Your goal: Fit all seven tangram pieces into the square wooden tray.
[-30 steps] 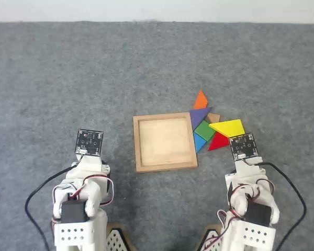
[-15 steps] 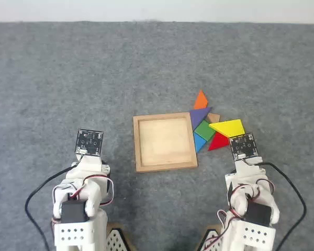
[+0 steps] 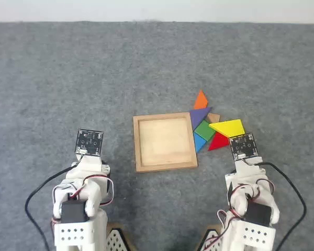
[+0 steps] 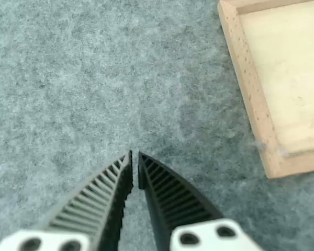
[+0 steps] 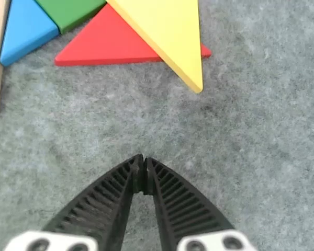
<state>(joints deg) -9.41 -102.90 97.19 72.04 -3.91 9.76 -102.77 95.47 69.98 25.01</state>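
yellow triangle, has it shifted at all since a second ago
No. The yellow triangle lies where it was, still overlapping the red triangle, right of the wooden tray.

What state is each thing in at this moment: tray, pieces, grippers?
Square wooden tray: empty.
Large yellow triangle: outside tray, lying over another piece.
Red triangle: outside, partly under the yellow.
Green square: outside, flat.
Blue piece: outside, against tray's edge.
Purple piece: outside.
Orange triangle: outside.
Small brown piece: outside.
Left gripper: shut, empty.
Right gripper: shut, empty.
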